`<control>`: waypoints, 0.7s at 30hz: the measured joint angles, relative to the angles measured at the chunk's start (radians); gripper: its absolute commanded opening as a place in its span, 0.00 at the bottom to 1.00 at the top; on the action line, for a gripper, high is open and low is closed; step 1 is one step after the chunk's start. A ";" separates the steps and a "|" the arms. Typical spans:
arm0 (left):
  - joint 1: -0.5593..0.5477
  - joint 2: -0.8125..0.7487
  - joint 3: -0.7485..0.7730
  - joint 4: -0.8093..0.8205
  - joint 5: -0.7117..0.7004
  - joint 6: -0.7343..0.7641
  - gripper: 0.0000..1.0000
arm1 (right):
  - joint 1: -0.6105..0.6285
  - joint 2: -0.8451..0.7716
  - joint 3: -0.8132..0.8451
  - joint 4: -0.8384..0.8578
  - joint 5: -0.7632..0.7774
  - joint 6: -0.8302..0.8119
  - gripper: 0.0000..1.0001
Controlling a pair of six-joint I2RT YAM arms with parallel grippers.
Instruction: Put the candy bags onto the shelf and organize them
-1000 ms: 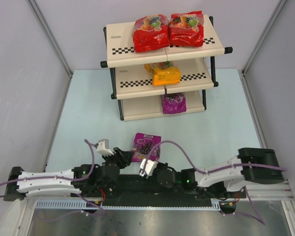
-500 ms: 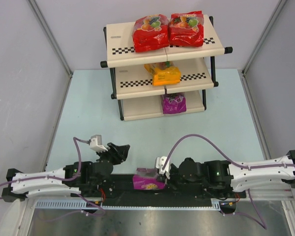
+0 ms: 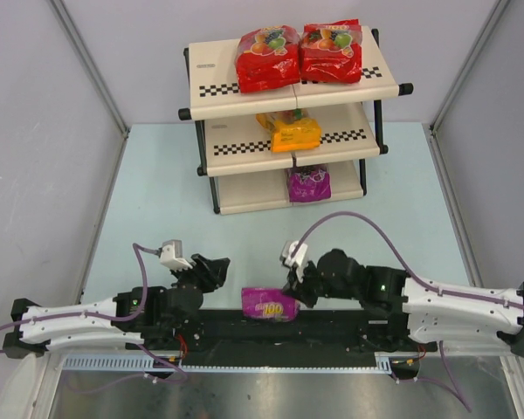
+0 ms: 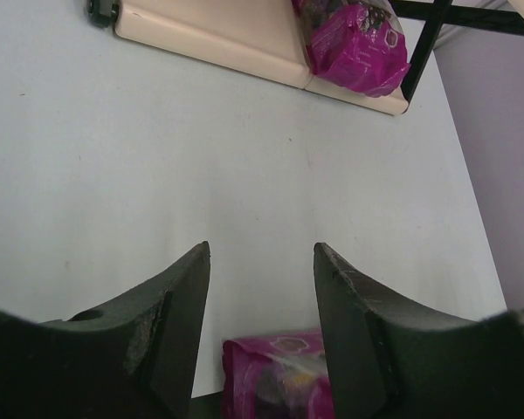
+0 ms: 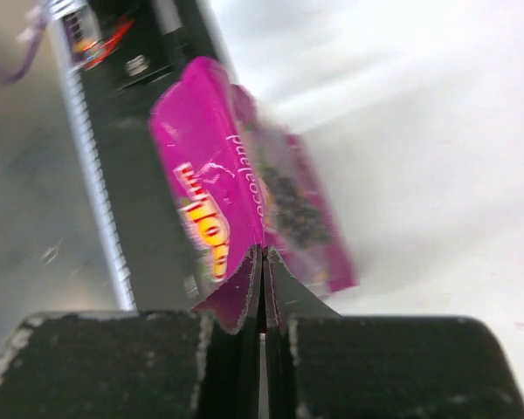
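Farther forward now, purple bag (image 3: pixel 269 304) pinched in right tool (image 5: pixel 262 262) — left tool (image 4: pixel 262 253) wide, empty — four other bags (image 3: pixel 267 58) on shelf (image 3: pixel 227 131).

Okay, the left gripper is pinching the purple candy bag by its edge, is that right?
Not quite. It's the right gripper that is pinching the purple candy bag by its edge; the right wrist view shows it shut on the bag. The left gripper is open.
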 measured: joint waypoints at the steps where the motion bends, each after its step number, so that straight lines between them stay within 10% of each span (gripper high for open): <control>1: 0.000 0.000 0.000 -0.002 0.000 0.000 0.56 | -0.059 0.013 0.001 0.010 -0.022 -0.007 0.00; 3: 0.000 0.000 0.000 -0.004 -0.001 0.000 0.56 | -0.153 0.045 0.003 0.036 -0.053 -0.021 0.02; 7: 0.000 0.005 0.000 -0.005 0.000 0.000 0.56 | -0.345 0.174 0.007 0.135 -0.113 -0.044 0.47; 10: 0.000 0.014 0.000 -0.003 0.000 0.000 0.58 | -0.446 0.303 0.028 0.214 -0.116 -0.051 0.57; 21: 0.000 0.039 -0.039 0.121 0.020 0.072 0.86 | -0.376 0.169 0.040 0.298 0.246 0.035 0.61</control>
